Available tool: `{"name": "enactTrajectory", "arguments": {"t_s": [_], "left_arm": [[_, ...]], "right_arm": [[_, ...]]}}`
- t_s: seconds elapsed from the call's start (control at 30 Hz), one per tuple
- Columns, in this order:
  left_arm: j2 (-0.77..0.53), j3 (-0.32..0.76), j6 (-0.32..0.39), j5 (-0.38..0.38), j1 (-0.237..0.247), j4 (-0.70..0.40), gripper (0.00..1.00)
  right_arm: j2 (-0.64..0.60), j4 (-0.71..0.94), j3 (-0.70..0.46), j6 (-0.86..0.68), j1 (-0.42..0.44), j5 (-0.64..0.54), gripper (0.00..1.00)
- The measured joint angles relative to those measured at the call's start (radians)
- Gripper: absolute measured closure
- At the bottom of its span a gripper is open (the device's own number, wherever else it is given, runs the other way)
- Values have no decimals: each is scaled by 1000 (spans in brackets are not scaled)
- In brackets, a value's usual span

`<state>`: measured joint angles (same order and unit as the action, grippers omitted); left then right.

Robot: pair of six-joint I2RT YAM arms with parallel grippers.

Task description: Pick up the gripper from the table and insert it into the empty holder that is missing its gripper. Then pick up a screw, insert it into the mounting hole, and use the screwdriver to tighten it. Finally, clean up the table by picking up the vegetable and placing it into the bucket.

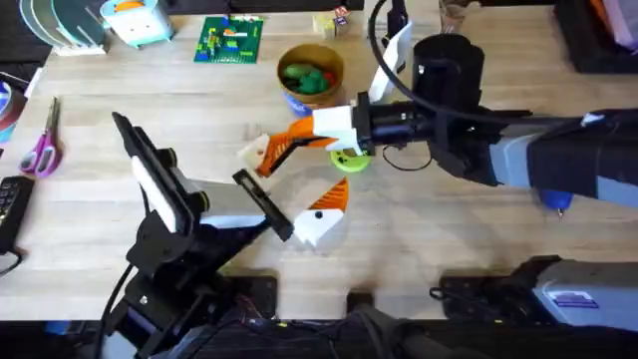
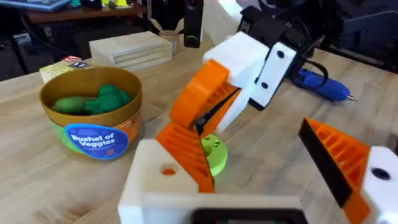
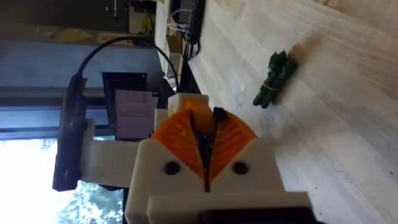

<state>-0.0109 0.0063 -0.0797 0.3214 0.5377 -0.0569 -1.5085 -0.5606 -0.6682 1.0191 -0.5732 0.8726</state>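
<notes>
Fingers of the right gripper are pressing together, orange pads meeting along a thin dark seam with only a sliver of something black showing at their tips; what that sliver is cannot be made out. From overhead this gripper is reaching across the table toward the middle, just above the yellow-green disc. The left gripper is standing with its jaws wide apart, holding nothing, one orange pad on each side, low over the table. The bucket is sitting behind the right gripper, and green vegetable pieces are lying inside it. One dark green vegetable is lying on the bare wood in the right wrist view. The screwdriver is lying on the table beyond the right gripper.
</notes>
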Motion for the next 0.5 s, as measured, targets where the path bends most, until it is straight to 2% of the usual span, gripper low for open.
{"name": "enactTrajectory", "arguments": {"t_s": [0.5], "left_arm": [[0,0,-11,-57,0,-4,8]], "right_arm": [[0,-1,0,30,-32,-44,991]]}}
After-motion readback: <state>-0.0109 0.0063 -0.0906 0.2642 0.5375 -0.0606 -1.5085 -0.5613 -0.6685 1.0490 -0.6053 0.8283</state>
